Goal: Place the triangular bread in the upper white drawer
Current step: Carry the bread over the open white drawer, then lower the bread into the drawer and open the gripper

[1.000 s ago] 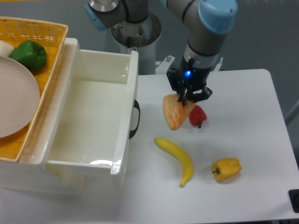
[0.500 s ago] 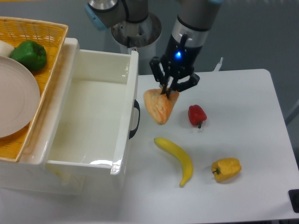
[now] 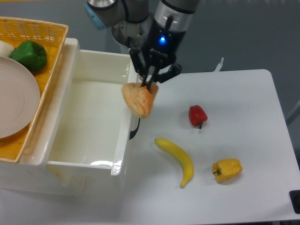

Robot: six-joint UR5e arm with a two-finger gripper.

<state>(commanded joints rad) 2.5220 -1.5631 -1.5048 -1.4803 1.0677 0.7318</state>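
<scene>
My gripper (image 3: pixel 149 85) is shut on the triangular bread (image 3: pixel 138 99), a golden-orange wedge that hangs point-down from its fingers. The bread hangs in the air right over the front wall of the upper white drawer (image 3: pixel 75 161), just above the black handle. The drawer is pulled open, a deep glossy white box with nothing visible inside it.
A yellow wicker basket (image 3: pixel 54 42) at the far left holds a white plate (image 3: pixel 14 101) and a green pepper (image 3: pixel 30 55). On the table lie a red pepper (image 3: pixel 198 115), a yellow banana (image 3: pixel 177 159) and a yellow bell pepper (image 3: pixel 227 169). The robot base (image 3: pixel 136 33) stands behind the drawer.
My gripper has carried the bread leftward from above the red pepper to the drawer's front wall. The other objects have not moved.
</scene>
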